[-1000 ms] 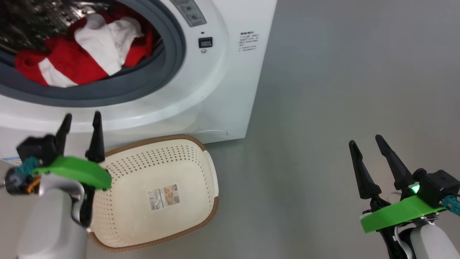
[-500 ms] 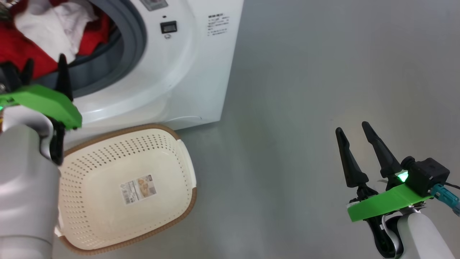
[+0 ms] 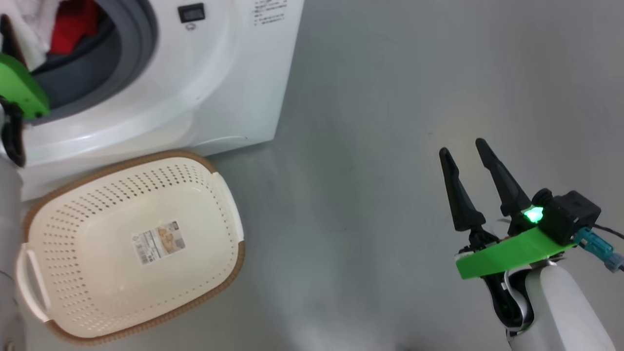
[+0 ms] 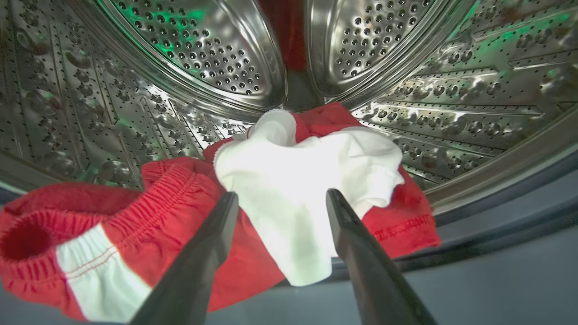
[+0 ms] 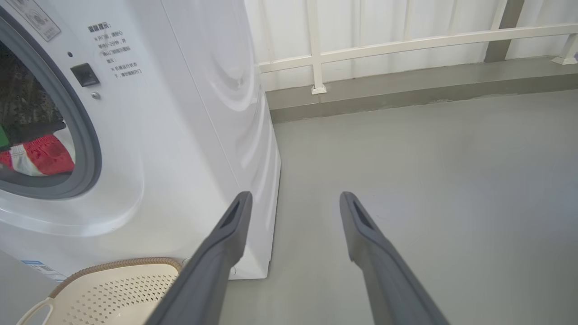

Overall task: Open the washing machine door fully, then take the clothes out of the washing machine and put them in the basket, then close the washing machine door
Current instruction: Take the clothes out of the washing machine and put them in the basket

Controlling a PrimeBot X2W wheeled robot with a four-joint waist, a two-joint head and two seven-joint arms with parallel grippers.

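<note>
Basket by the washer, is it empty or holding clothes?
Empty: the basket has a bare solid floor apart from a label, and the clothes lie inside the washing machine.

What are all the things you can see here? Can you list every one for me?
washing machine: one, white, left of the floor, behind the basket
drum: one, shiny steel with holes, inside the washing machine
gasket: one, grey, ringing the opening
clothes: one pile, red and white, at the front of the drum
basket: one, cream with a brown rim, on the floor in front of the washing machine
label: one, pale, on the basket's bottom
floor: grey, all around
railing: one, white, along the far wall
left pincer: one, dark fingers, open, pointing at the clothes
right pincer: one, dark fingers, open, above bare floor
</note>
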